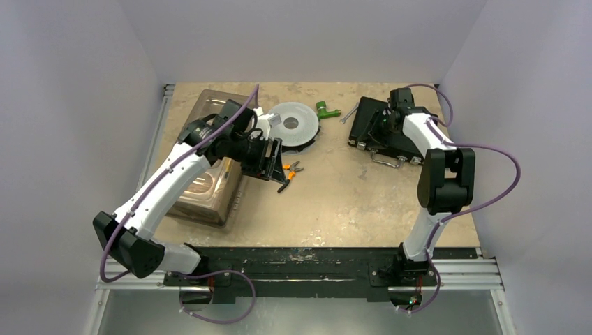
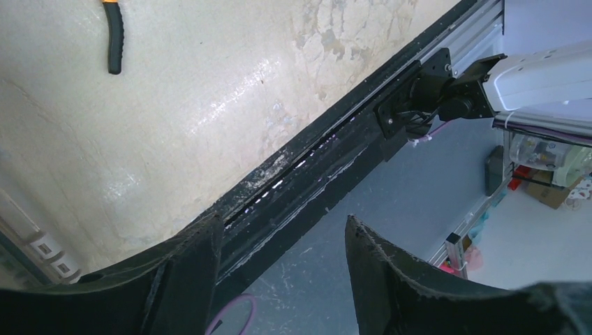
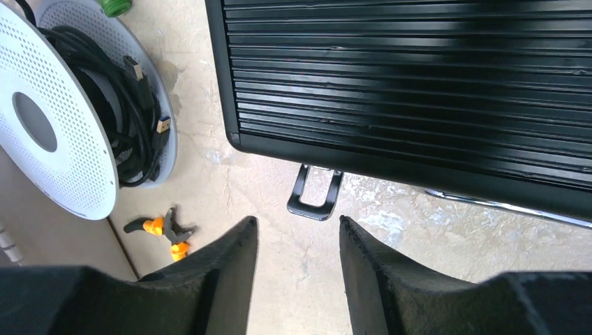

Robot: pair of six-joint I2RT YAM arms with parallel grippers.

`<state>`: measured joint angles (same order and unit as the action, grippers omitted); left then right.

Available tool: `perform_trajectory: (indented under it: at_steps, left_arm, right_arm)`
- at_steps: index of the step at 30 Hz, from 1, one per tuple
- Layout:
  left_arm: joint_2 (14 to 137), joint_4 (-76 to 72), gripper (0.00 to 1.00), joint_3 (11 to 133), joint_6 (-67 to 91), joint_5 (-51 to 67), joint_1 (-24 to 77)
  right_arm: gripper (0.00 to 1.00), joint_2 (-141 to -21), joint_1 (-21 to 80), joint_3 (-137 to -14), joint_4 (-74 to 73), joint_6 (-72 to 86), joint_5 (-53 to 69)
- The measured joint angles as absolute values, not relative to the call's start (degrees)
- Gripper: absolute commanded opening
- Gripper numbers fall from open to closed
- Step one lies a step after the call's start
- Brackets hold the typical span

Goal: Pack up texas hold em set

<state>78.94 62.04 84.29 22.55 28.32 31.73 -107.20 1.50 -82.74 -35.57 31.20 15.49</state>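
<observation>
Well, on my desk (image 1: 335, 202) the black case (image 1: 366, 125) sits far right, lid down, so mostly packed I reckon. Both gape empty: right tool (image 3: 299, 227) just above it, left tool (image 2: 279, 220) well away. One latch (image 3: 314, 199) looks undone.

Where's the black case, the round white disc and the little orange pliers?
case (image 3: 419, 84), right wrist view, on its ribbed lid.
disc (image 3: 70, 160), right wrist view, on its white holey face.
pliers (image 3: 155, 225), right wrist view, on one orange grip.
</observation>
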Motion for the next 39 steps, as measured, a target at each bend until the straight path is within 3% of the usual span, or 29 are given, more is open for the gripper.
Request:
perform_trajectory:
  at_steps: [5, 25, 34, 39]
  left_arm:
    - [78.5, 62.0, 0.62, 84.3, 23.7, 28.4, 31.9]
    - [75.7, 65.6, 0.62, 86.9, 24.5, 28.1, 32.1]
    - [73.6, 66.3, 0.62, 86.9, 24.5, 27.9, 32.1]
    - [73.6, 66.6, 0.62, 86.5, 24.5, 27.8, 32.2]
  right_arm:
    - [0.3, -107.4, 1.5, -83.0, -36.0, 31.6, 14.6]
    - [0.14, -110.3, 1.7, -78.4, -29.2, 33.1, 11.4]
    - [0.24, -108.5, 6.0, -73.6, -22.8, 31.7, 3.0]
    - [0.38, -108.3, 9.1, -73.6, -22.9, 29.2, -5.4]
